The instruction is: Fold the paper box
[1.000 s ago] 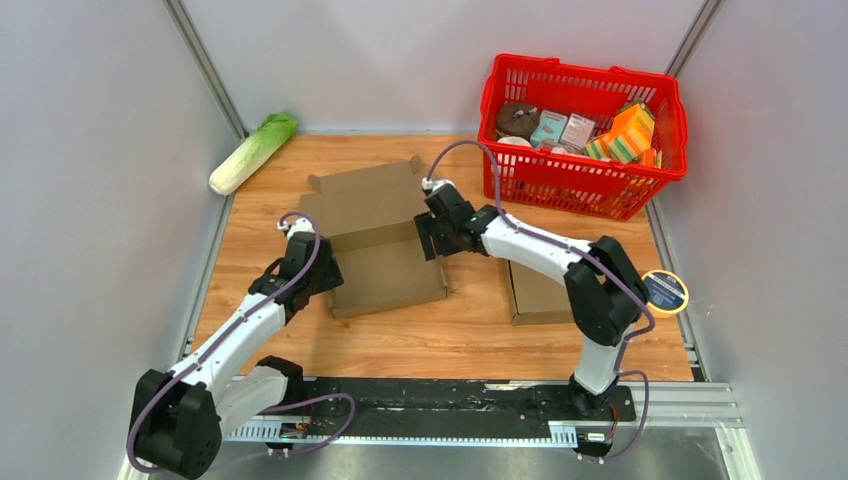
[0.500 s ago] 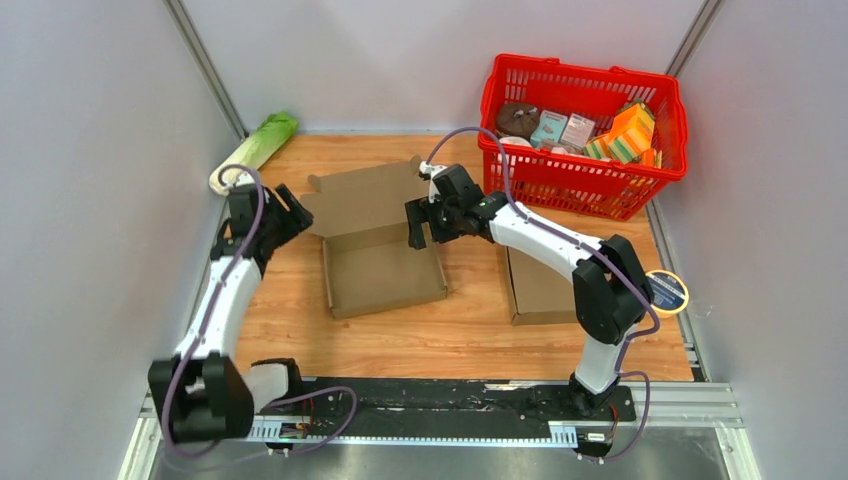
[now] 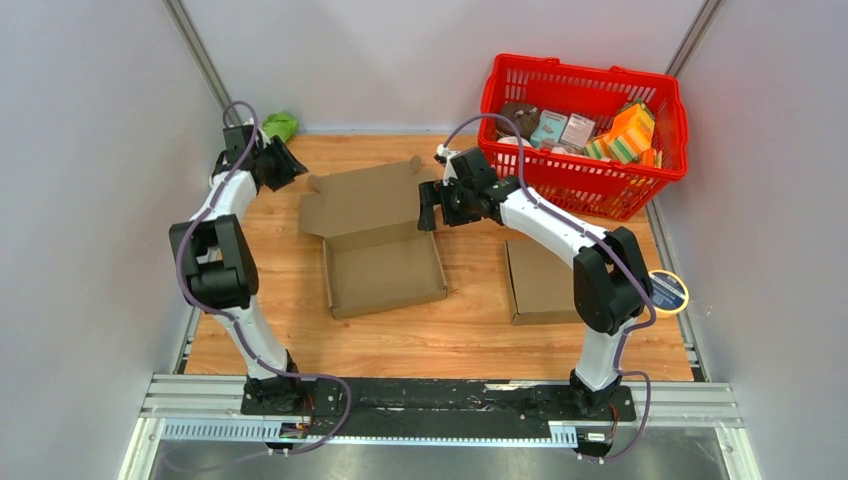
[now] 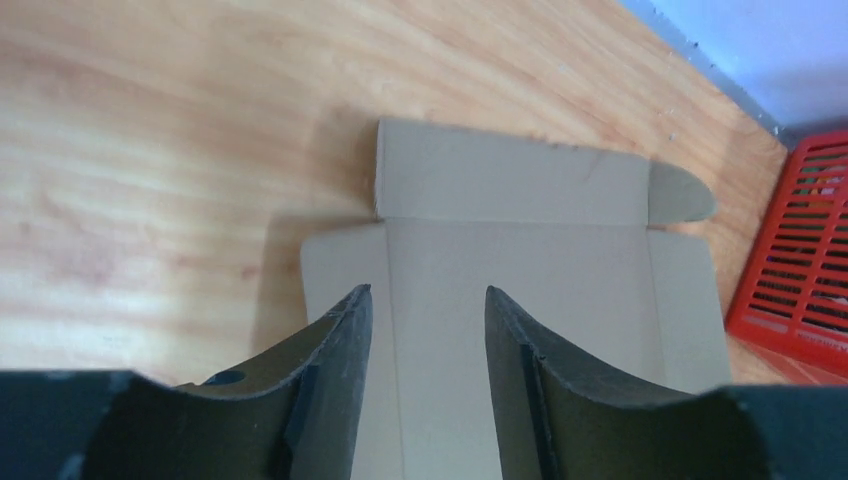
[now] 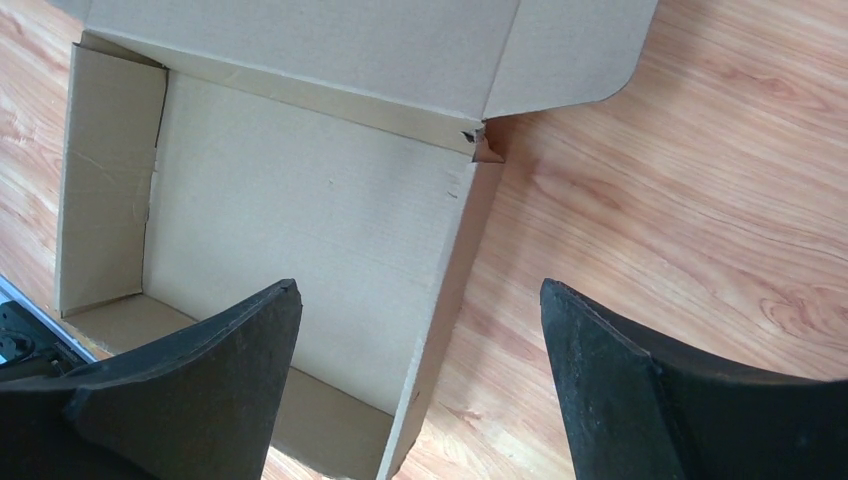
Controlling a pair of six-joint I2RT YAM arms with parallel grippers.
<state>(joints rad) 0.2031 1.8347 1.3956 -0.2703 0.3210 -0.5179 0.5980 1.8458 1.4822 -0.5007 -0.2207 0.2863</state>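
The box (image 3: 385, 270) sits in the middle of the picture with its walls up. Its lid (image 3: 365, 195) lies open toward the back. The left pincer (image 3: 283, 167) hangs at the upper left, apart and holding nothing. The right pincer (image 3: 428, 208) hovers by the lid's right edge, wide apart and empty too. I think closing the lid comes next: grab its far edge and swing it over.
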